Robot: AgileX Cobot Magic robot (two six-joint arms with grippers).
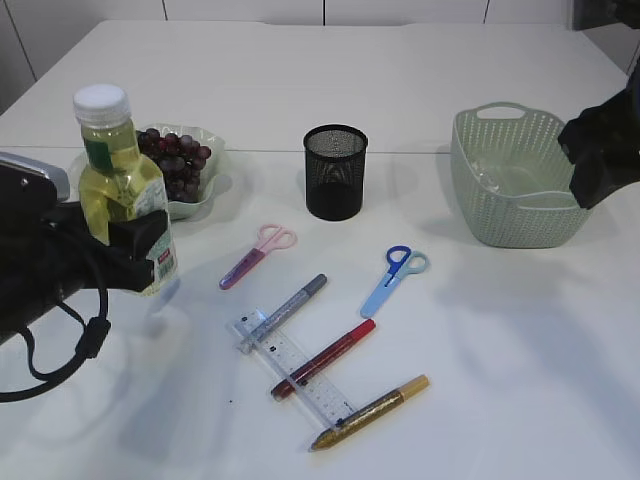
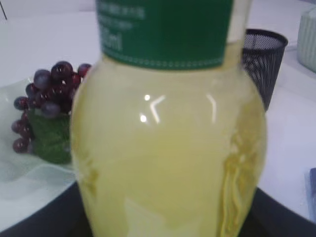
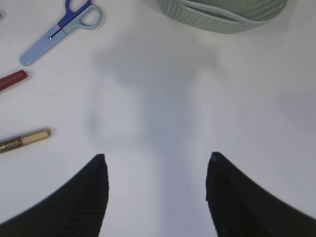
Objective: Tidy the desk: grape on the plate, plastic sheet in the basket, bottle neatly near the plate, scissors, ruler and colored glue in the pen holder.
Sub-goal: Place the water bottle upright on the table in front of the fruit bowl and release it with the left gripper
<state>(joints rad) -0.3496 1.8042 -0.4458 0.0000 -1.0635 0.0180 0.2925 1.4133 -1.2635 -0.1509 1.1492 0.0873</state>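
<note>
The left claw (image 1: 135,245) pinches a bottle (image 1: 120,190) of yellow liquid near the left edge of the desk (image 1: 520,360), seen from the front. The bottle is held up off the desk, tilted a little, with a white cap and a green label, just in front of a pale plate (image 1: 205,195) holding dark red grapes (image 1: 175,160). A black mesh pen holder (image 1: 335,172) stands behind the middle of the desk. A green basket (image 1: 510,180) sits toward the right edge, with a clear plastic sheet (image 1: 490,178) inside. The right claw (image 1: 600,155) hangs dark at the right edge beside the basket. Toward the front edge lie pink scissors (image 1: 258,255), blue scissors (image 1: 395,280), a clear ruler (image 1: 295,370), and three glue pens across it: silver (image 1: 295,300), red (image 1: 325,357) and gold (image 1: 370,412).

From the left wrist, the bottle (image 2: 168,148) fills the picture, gripped low between dark claw parts at the bottom corners. The grapes (image 2: 47,103) rest on the plate (image 2: 19,182) to its left; the pen holder (image 2: 261,59) shows behind on the right.

From the right wrist, the right claw (image 3: 155,168) is spread, its two black fingers (image 3: 89,197) apart over bare desk (image 3: 163,98), holding nothing. The blue scissors (image 3: 59,29), the tips of the red glue pen (image 3: 12,80) and gold glue pen (image 3: 24,139) lie to the left. The basket rim (image 3: 222,12) shows at the top.
</note>
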